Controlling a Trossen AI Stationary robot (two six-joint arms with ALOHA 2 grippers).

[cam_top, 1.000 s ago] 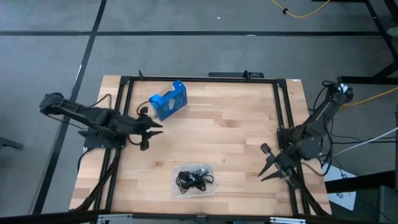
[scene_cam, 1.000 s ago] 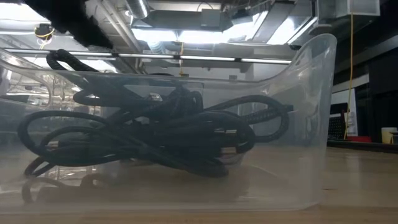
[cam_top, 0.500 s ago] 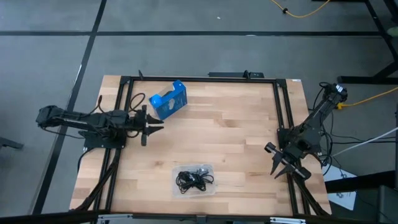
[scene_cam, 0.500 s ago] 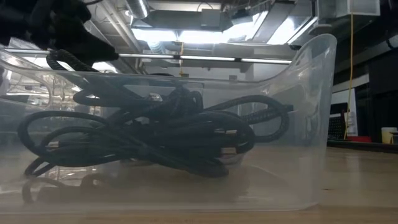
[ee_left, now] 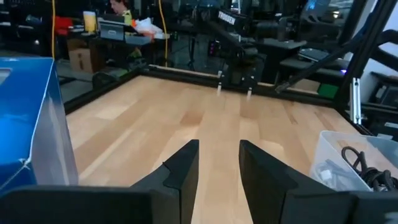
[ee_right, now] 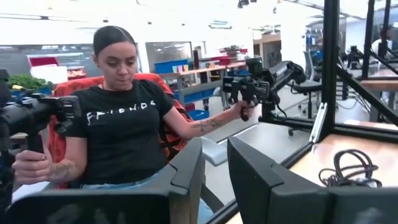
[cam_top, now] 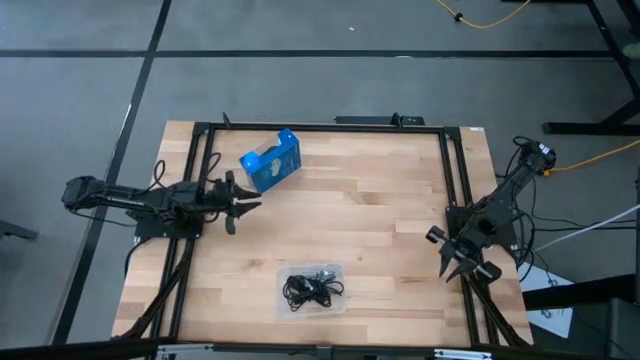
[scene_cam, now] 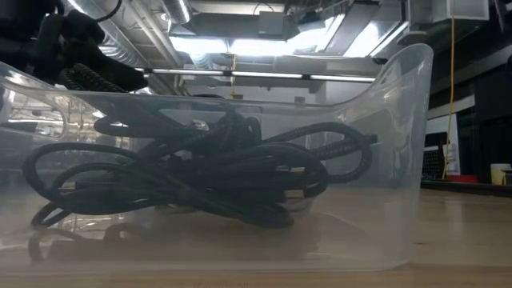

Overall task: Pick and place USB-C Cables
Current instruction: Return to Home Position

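Observation:
The USB-C cables [cam_top: 313, 288] lie as one dark tangle with a pale bit inside a clear plastic tray [cam_top: 284, 304] near the table's near edge. The low view looks through the tray wall [scene_cam: 400, 160] at the cables [scene_cam: 200, 172]. My left gripper [cam_top: 250, 205] is open near the table's left side, just in front of the blue box [cam_top: 270, 160], which rests on the wood. Its own view shows the gripper [ee_left: 219, 158], the box [ee_left: 25, 124] and the tray [ee_left: 354, 158]. My right gripper [cam_top: 441, 255] is open at the table's right edge, also seen in its own view [ee_right: 214, 165].
A black metal frame [cam_top: 445, 170] borders the wooden table [cam_top: 360, 210], with bare wood between the two arms. A person in a black T-shirt [ee_right: 118, 130] sits beyond the table's edge, holding handles. Yellow cords [cam_top: 480, 18] lie on the floor.
My left arm has turned its gripper, which stays in front of the blue box. My right arm has pulled toward the table's right edge and turned its gripper. Cables, tray and box have kept still.

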